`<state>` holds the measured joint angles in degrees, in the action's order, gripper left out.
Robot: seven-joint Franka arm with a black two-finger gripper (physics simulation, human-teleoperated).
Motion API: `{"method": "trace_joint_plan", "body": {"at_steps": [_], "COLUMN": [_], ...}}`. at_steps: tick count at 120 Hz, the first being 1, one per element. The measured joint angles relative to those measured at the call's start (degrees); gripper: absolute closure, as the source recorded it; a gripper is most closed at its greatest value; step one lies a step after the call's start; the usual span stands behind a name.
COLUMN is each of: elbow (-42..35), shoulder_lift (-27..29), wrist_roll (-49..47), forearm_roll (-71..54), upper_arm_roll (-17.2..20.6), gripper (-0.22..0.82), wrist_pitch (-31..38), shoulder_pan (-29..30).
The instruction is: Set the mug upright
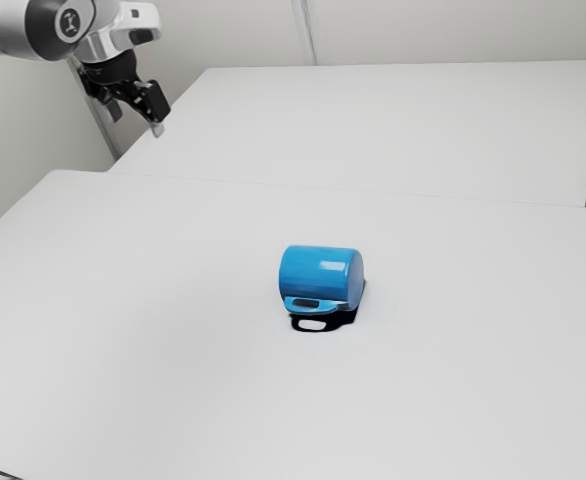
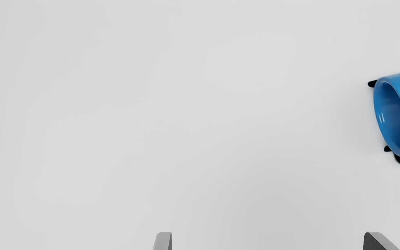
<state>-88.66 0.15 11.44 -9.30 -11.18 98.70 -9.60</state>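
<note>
A white bench [image 1: 153,350] spreads across the exterior view. Beyond its far edge lies another flat white surface [image 1: 403,130], perhaps a second tabletop. A pale wall [image 1: 453,30] stands behind, marked by a narrow upright strip [image 1: 307,30].

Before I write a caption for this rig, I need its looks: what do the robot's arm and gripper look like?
The rounded white-and-grey jointed arm has a dark joint section with a round, light-ringed emblem. The angular black two-finger gripper has grey-tipped jaws.
</note>
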Motion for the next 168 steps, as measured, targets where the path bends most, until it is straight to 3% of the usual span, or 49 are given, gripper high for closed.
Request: {"method": "trace_joint_plan", "body": {"at_steps": [48, 79, 106, 138, 168], "elbow": [-3.3, -12.3, -14.2, -14.0, -13.8], "shoulder_lift": [-0.9, -1.8, -8.3, -17.4, -22.1], "wrist_roll": [-1.3, -3.2, -3.1, -0.4, 2.5], "forearm_roll": [2.8, 24.3, 37.3, 51.7, 61.3], "upper_arm_roll": [0.6, 0.1, 0.0, -0.1, 1.1], "gripper": [0.0, 0.0, 0.0, 0.0, 0.0], "wrist_pitch": [0.4, 0.5, 0.5, 1.5, 5.0], "shoulder_pan": [-1.9, -0.6, 11.2, 12.2, 11.5]}}
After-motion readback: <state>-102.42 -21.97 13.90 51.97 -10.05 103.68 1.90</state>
